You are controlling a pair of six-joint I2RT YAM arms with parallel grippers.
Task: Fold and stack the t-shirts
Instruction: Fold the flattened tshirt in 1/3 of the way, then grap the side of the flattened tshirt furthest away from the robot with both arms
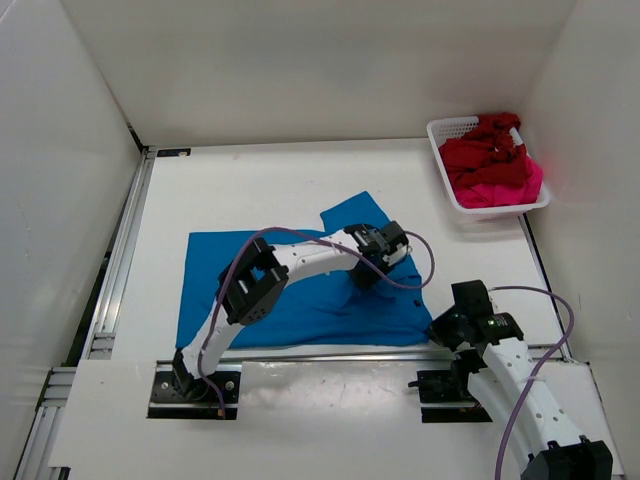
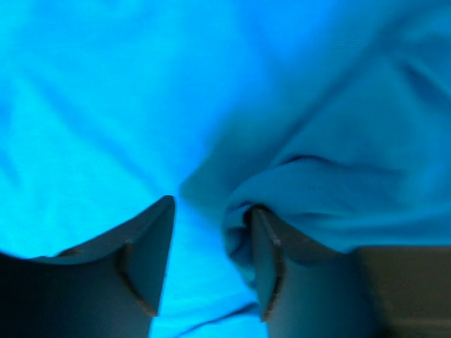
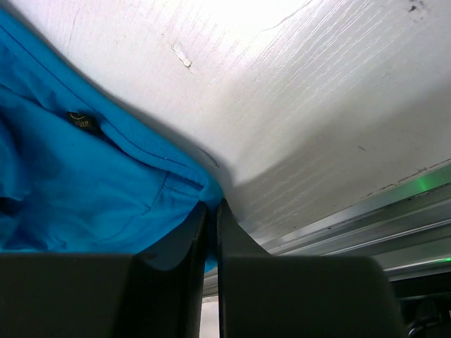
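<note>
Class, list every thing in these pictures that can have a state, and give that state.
Blue shirt: spread on the table, rumpled, not folded.
Basket: upright, holding two shirts.
Red shirt: crumpled in the basket.
Pink shirt: crumpled, partly under the red one.
Left pincer: open, down on the blue shirt.
Right pincer: shut on the blue shirt's near corner.

white-shelled left arm (image 1: 305, 258) and right arm (image 1: 515, 375), black joints, purple cables (image 1: 290, 232), seemingly dark fingers (image 2: 144, 271)
</note>
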